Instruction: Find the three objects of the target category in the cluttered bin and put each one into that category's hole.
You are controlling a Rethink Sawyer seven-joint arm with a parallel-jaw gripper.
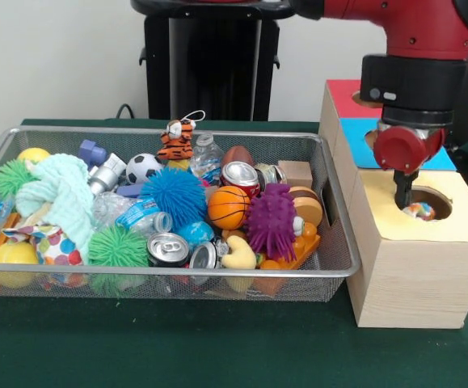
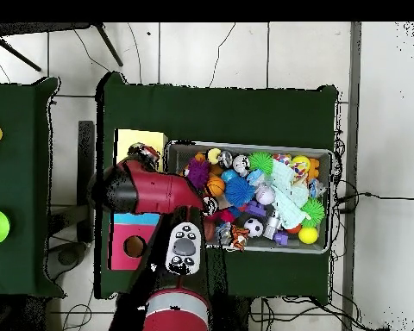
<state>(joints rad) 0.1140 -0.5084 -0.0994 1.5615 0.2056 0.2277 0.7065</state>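
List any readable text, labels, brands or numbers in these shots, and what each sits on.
None can be read.
Water bottle: blue label, print too blurred.
Red can: markings on the side, too small to read.
Silver can: only its top shows, no text legible.
Dotted cloth: printed pattern, no words.
Boxes and arm: no legible lettering.

The front view stands across the table, close and low, facing the arm (image 1: 415,48) that comes down from above. The overhead view looks straight down from far up, the robot's base at its bottom. Both share the wire bin (image 1: 330,202) (image 2: 333,155) beside the arm and the yellow-topped box (image 1: 460,218) (image 2: 128,138) under it.
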